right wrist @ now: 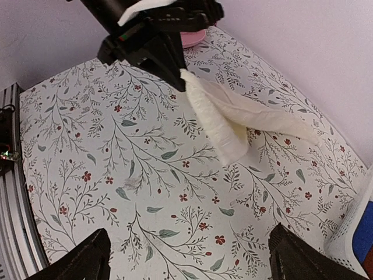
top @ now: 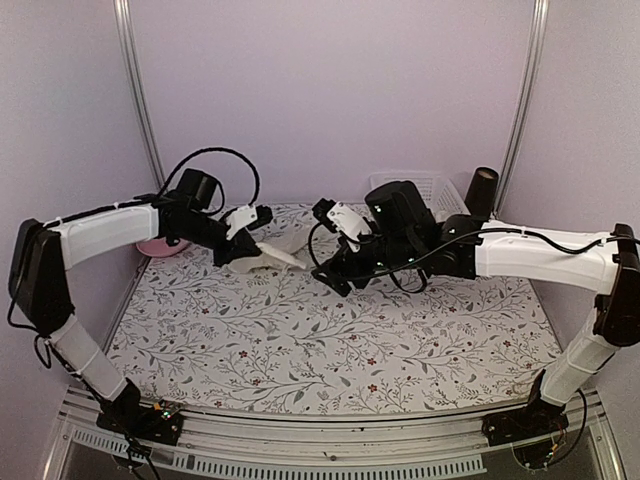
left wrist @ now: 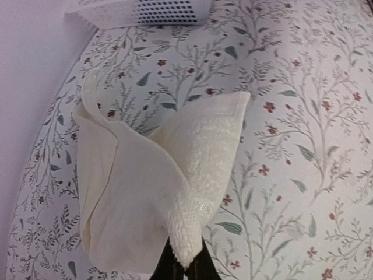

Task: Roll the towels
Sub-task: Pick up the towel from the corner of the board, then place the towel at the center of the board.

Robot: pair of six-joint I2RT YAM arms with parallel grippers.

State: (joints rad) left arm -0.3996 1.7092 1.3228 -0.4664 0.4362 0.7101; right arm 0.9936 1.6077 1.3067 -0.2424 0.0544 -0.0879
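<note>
The cream towel [left wrist: 145, 186] hangs loosely folded from one pinched corner, its lower end resting on the flowered table cover. My left gripper [left wrist: 186, 265] is shut on that corner. From above, the left gripper [top: 262, 250] sits at the back left of the table with the cream towel [top: 280, 256] trailing to its right. My right gripper [right wrist: 189, 259] is open over bare cover, short of the cream towel [right wrist: 233, 116], with nothing between its fingers. From above, the right gripper [top: 338, 275] is just right of the towel. A blue towel [right wrist: 366, 242] shows inside the white basket.
A white mesh basket [top: 425, 190] stands at the back right, with a dark roll [top: 482, 190] upright beside it. A pink dish [top: 160, 245] lies at the back left, behind the left arm. Lilac walls close in the back and both sides.
</note>
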